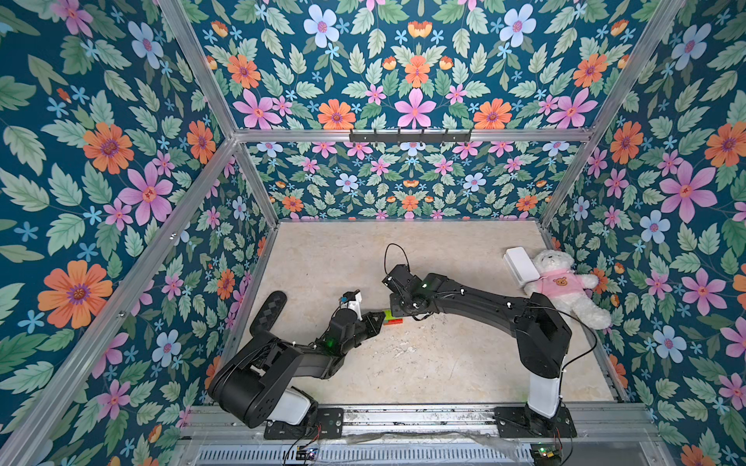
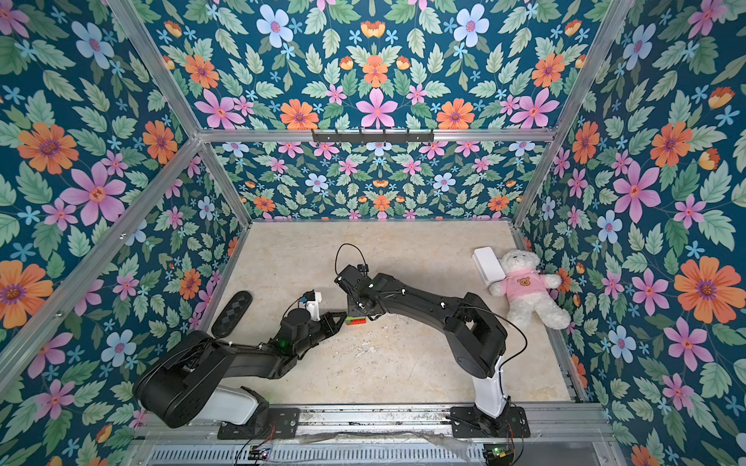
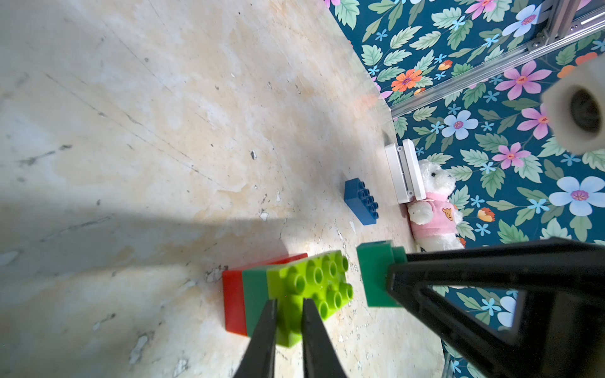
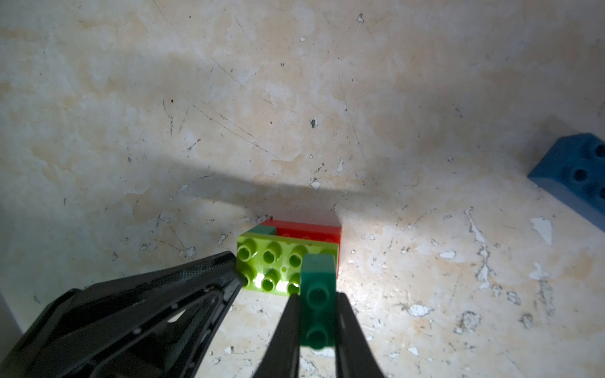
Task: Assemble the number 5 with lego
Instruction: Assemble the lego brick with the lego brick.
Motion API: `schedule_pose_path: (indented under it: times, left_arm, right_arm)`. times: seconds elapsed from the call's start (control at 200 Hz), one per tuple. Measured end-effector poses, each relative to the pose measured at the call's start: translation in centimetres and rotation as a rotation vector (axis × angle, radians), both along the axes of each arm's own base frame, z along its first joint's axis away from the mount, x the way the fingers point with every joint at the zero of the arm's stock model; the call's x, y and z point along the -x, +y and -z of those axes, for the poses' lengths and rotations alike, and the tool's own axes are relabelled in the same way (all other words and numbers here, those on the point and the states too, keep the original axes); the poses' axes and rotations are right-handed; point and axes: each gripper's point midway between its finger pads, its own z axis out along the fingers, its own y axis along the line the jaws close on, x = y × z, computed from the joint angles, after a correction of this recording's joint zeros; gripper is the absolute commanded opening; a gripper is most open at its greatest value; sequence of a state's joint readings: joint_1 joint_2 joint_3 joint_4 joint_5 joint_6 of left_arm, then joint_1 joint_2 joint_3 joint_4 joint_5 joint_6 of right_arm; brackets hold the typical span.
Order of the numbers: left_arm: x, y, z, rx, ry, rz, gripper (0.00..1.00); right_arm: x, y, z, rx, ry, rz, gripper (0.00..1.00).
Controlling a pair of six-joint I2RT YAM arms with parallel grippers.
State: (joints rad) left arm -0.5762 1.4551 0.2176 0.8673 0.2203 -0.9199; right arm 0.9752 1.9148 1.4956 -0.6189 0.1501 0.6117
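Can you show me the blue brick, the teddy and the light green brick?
blue brick [image 3: 354, 200]: left wrist view, on its smooth side.
teddy [image 1: 559, 282]: in a top view, on its pink shirt.
lime-green brick [image 4: 281, 258]: right wrist view, on its studded face.

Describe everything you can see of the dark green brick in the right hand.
The dark-green brick is small, glossy plastic, with two round studs or sockets showing on one face. The right hand is shut on its sides, holding it facing the lime brick's studs. The left wrist view shows a narrow gap between them.
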Motion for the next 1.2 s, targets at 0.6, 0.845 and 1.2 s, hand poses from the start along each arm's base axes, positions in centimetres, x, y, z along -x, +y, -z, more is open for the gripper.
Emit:
schedule_pose_path:
  times: [0.6,0.845,1.2]
  left_arm:
    - [0.0,0.0,0.0,0.0,0.0,0.0,0.17]
    - [0.0,0.0,0.0,0.003,0.0,-0.001,0.17]
    - [0.0,0.0,0.0,0.011,0.001,-0.004,0.17]
  right_arm:
    - [0.2,-0.3,1.2,0.034,0.011,0.024,0.0]
    - [0.2,-0.3,1.2,0.032,0.012,0.03,0.0]
    - [0.1,0.0,1.4,0.023,0.014,0.039,0.0]
